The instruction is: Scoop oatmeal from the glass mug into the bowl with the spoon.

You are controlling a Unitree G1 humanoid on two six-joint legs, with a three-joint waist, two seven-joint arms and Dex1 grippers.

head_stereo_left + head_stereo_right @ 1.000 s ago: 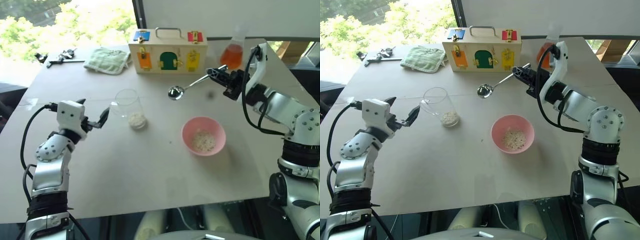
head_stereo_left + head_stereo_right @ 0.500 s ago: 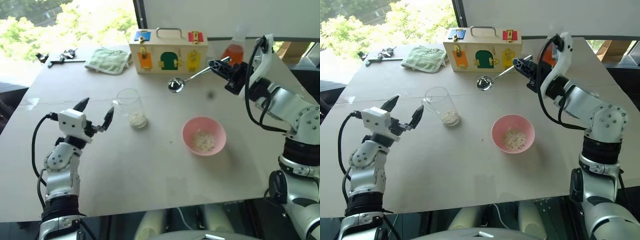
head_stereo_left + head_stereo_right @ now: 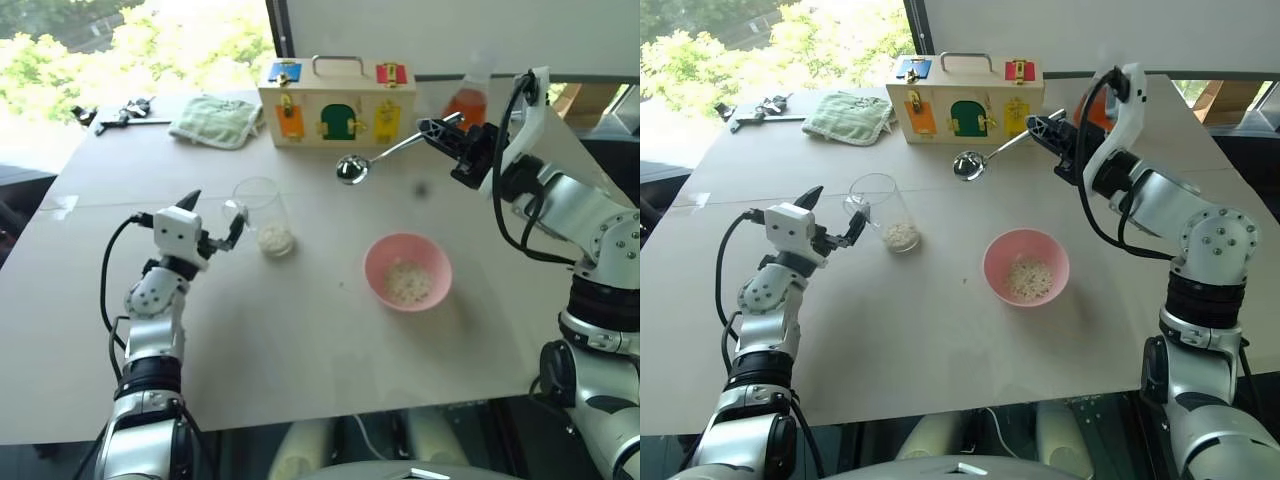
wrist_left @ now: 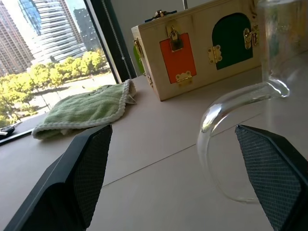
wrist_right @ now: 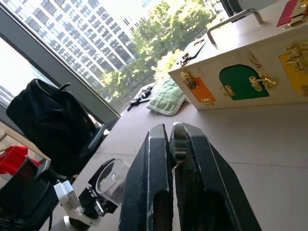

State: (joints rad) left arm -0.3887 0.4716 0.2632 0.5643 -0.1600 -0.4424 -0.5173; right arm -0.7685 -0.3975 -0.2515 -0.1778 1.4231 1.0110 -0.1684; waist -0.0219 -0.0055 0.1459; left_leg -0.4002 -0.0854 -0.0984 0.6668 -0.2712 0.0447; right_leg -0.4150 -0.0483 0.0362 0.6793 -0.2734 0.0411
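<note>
Left gripper (image 3: 213, 219) low over table (image 3: 300, 340), fingers spread wide, nothing held. In left wrist view, the two black fingers (image 4: 72, 183) stand far apart w/ glass handle curving between them, no contact seen. From head cam, one fingertip right at mug's handle side, other well off to the left.

Glass mug (image 3: 260, 214) upright on table, left of centre, small heap of oatmeal (image 3: 274, 239) at its bottom. Handle (image 4: 231, 139) facing left gripper.

Right gripper (image 3: 447, 140) raised above far right of table, clamped tight on spoon (image 3: 385, 160) by handle end. Spoon sticking out level toward the left, its oval end (image 3: 351, 170) hanging in air between mug and wooden box, above table, apart from both. Whether anything sits in spoon: can't tell. Right wrist view: fingers (image 5: 154, 178) pressed together w/ thin metal handle (image 5: 179, 139) pinched between.

Pink bowl (image 3: 407, 271) on table right of mug, well apart from it, some oatmeal inside.

Back of table: wooden latch box (image 3: 336, 100) w/ coloured doors, green cloth (image 3: 214, 120) to its left, flask w/ orange liquid (image 3: 464, 103) behind right gripper.
</note>
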